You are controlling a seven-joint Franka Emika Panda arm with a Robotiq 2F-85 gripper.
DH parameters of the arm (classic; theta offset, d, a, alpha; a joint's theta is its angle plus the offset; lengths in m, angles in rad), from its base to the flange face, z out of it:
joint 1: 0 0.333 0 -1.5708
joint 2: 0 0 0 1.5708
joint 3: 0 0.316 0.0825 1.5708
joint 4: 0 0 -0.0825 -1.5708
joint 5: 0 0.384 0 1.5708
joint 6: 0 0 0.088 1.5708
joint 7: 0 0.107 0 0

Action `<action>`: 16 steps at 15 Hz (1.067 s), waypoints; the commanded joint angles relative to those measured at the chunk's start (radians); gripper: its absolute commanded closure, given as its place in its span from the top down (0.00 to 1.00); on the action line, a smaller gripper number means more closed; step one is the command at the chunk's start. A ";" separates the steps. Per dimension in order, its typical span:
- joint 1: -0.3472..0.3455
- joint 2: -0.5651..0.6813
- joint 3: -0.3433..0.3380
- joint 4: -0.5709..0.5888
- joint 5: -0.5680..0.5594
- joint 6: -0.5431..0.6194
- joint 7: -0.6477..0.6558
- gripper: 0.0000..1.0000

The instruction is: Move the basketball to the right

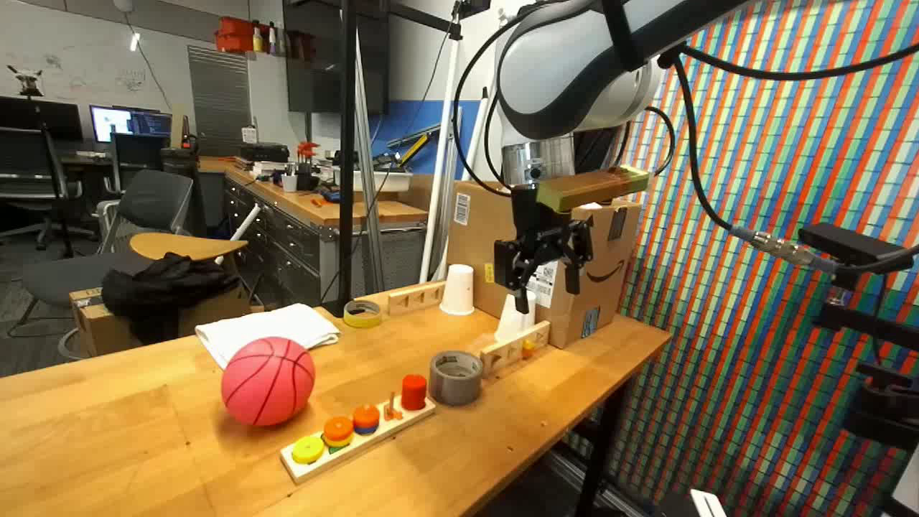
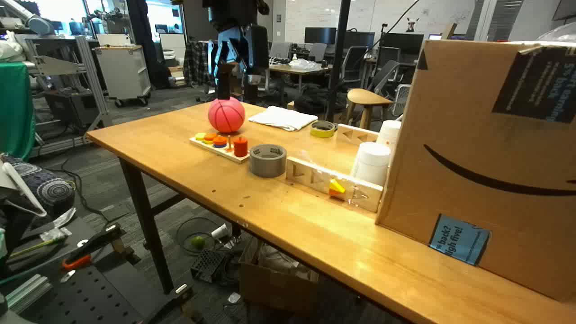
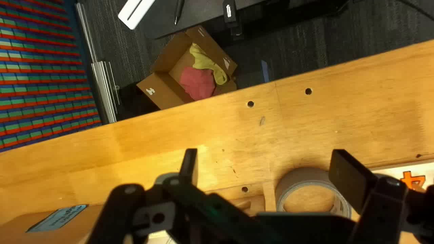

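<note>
The basketball (image 1: 268, 381) is pinkish red with thin dark seams

Whiteboard (image 1: 93, 61), monitors (image 1: 113, 125) and cluttered workbench (image 1: 388, 211) suggest a lab.

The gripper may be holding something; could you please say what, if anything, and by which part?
Nothing is held: the gripper stands open, and the basketball rests on the table.
</note>
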 commanded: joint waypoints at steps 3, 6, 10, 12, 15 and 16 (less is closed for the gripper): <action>0.018 -0.001 -0.017 0.010 -0.005 -0.003 0.004 1.00; 0.018 -0.001 -0.017 0.011 -0.005 -0.003 0.004 1.00; 0.018 -0.001 -0.017 0.011 -0.005 -0.003 0.004 1.00; 0.018 -0.001 -0.017 0.011 -0.005 -0.003 0.004 1.00; 0.033 -0.006 -0.010 -0.006 -0.001 0.002 -0.004 1.00; 0.049 -0.014 -0.004 -0.020 0.008 0.010 -0.014 1.00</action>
